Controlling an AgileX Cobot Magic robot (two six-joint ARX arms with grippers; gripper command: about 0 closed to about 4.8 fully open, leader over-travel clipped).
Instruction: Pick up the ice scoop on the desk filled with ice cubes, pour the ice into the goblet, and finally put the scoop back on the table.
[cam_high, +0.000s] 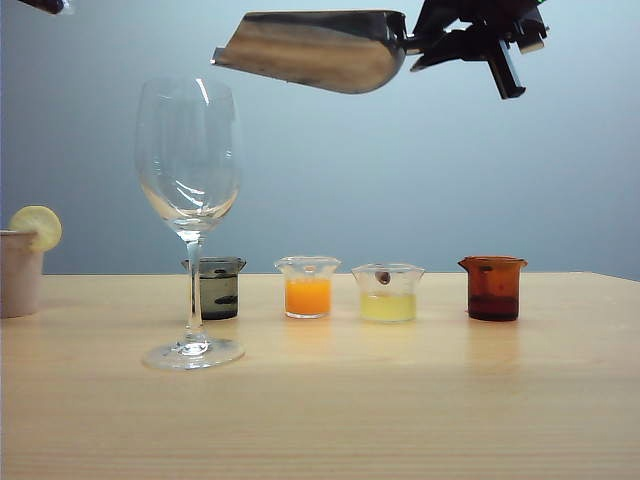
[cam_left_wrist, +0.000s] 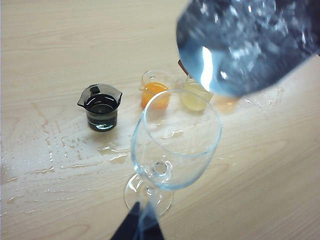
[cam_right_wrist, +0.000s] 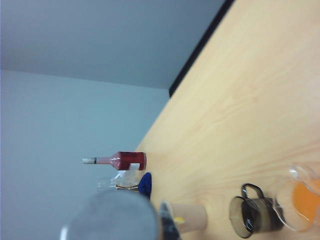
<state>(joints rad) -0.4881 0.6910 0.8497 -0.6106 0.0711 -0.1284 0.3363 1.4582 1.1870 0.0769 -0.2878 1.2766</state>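
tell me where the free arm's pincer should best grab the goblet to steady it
Probably the stem, low down near the foot. The goblet stands upright on the table with its thin stem bare; come level from the left, since the black beaker sits just behind on its right and the ice scoop hangs above.

Even soft light; ice scoop (cam_left_wrist: 250, 45) blurred close up, glinting.
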